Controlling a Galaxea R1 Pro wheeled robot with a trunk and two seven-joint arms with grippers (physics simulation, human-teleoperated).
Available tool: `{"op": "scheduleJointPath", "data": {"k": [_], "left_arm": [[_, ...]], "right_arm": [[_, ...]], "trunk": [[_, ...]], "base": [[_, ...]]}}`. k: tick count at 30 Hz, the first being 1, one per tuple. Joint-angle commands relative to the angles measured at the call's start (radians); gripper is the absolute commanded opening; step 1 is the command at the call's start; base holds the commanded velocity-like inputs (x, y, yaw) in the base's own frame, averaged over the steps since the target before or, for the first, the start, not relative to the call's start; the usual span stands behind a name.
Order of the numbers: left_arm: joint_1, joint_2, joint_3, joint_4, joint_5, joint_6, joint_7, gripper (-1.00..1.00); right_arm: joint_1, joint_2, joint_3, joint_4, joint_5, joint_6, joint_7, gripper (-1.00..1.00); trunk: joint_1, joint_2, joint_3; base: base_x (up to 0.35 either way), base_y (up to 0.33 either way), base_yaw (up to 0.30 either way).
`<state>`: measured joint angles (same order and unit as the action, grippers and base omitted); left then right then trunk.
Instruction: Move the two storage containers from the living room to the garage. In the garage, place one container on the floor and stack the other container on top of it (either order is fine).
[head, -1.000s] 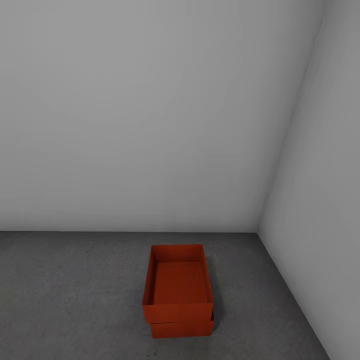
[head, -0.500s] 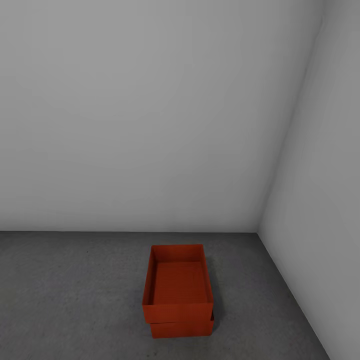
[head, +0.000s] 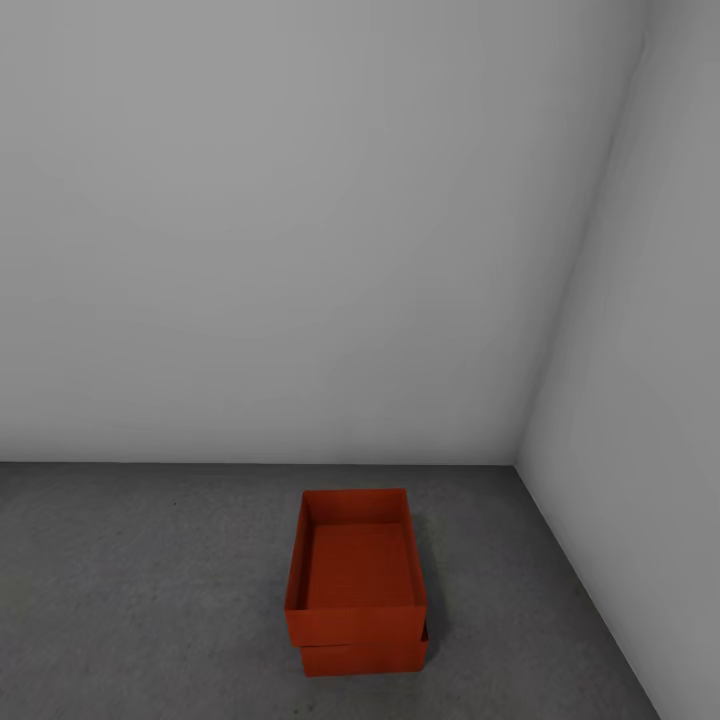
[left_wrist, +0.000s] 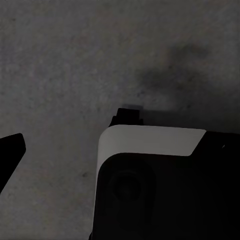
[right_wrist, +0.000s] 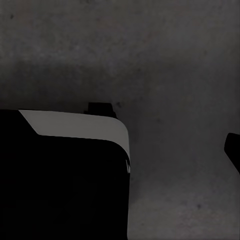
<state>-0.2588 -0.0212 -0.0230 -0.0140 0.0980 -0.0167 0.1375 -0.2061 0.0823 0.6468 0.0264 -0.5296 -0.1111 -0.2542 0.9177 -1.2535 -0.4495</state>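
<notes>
Two storage containers sat stacked low in the head view's centre: the upper container (head: 355, 565) rested slightly askew on the lower container (head: 362, 656), on the garage floor (head: 150, 590) near the wall corner (head: 517, 462). Both wrist views showed concrete and robot body; either tool's state could not be told.

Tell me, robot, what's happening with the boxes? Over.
Top container stacked on bottom container, slightly askew. Both on garage floor, near corner. Nothing holding them.
</notes>
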Motion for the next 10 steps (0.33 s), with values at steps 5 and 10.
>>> {"op": "scheduleJointPath", "data": {"k": [5,10], "left_arm": [[0.000,0.000,-0.003,0.000,0.010,-0.002,0.002,1.00],[0.000,0.000,-0.003,0.000,0.010,-0.002,0.002,1.00]], "right_arm": [[-0.001,-0.002,0.009,0.003,-0.010,-0.005,0.000,1.00],[-0.001,0.000,0.010,0.003,-0.009,-0.005,0.000,1.00]], "trunk": [[0.000,-0.001,-0.001],[0.000,-0.001,-0.001]], "base": [[0.000,0.000,0.000],[0.000,0.000,0.000]]}}
